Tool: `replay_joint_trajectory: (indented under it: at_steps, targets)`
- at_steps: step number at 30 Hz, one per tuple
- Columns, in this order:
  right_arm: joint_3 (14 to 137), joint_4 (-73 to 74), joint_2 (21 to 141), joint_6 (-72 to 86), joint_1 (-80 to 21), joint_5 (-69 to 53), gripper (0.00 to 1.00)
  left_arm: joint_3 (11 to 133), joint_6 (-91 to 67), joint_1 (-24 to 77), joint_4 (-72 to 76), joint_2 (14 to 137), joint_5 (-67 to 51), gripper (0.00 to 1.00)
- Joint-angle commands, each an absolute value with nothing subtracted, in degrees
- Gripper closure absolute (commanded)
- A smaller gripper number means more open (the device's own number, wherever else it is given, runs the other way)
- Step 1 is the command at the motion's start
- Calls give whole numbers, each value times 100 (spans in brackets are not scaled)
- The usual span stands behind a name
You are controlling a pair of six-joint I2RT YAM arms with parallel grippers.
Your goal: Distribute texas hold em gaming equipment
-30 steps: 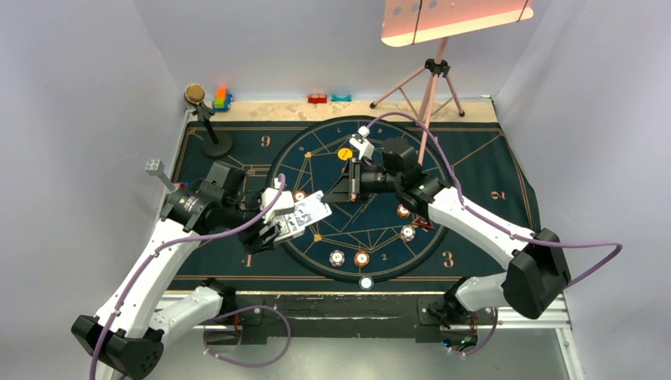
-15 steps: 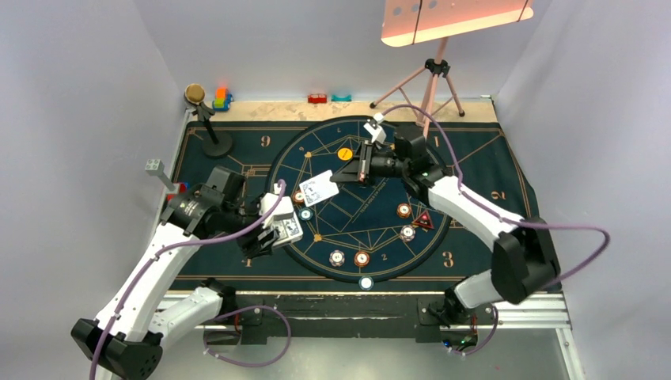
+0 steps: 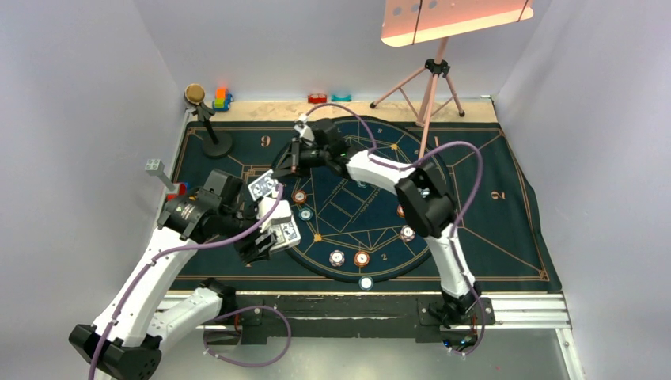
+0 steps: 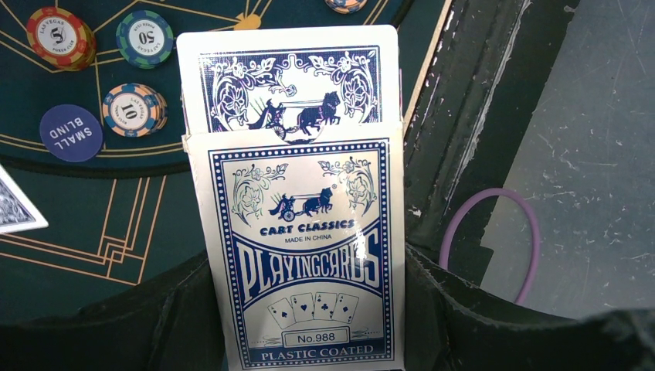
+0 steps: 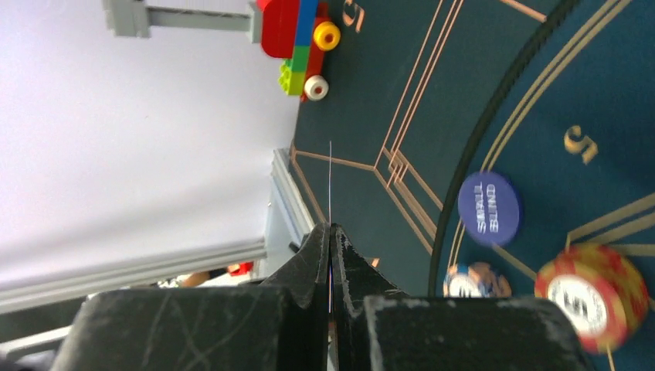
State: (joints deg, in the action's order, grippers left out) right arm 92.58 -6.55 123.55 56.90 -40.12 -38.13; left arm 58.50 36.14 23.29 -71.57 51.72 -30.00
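Blue-backed card (image 3: 263, 188) (edge-on) pinched by right gripper (image 5: 330, 232).

Card box (image 4: 305, 255), base past left wrist view's edge; orange chip (image 5: 593, 292) blurry.

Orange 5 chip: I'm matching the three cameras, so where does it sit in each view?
Top external: orange 5 chip just left of the picture's centre.
Left wrist: the chip in the top-left corner, beside a teal 50 chip.
Right wrist: the chip at bottom right, blurred.
Shared landmark: the gold-lined dark blue mat under it.
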Motion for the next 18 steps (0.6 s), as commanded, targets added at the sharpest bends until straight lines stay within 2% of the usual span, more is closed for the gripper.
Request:
replay_joint_trajectory:
  at_steps: [1,6,11,12,15,18]
  targets:
    - [10515,-38,13128,5460,-4161,-3335,100,6081,3600,2329,-7137,5126,-3122,99]
    - [11115,631,13618,5260,-4218,-3017,100,6066,3603,2329,-7141,5149,-3120,99]
    - [10905,928,13572,5067,-4218,-2773,99,6058,3614,2329,-7084,5244,-3096,100]
    - [10875,999,13507,4986,-4217,-2728,91,6044,3620,2329,-7060,5252,-3080,100]
    - [10950,1353,13246,4703,-4214,-2473,55,5983,3612,2329,-6974,5246,-3025,100]
    - [11143,1736,12914,4459,-4186,-2260,30,5985,3581,2329,-6927,5275,-3014,100]
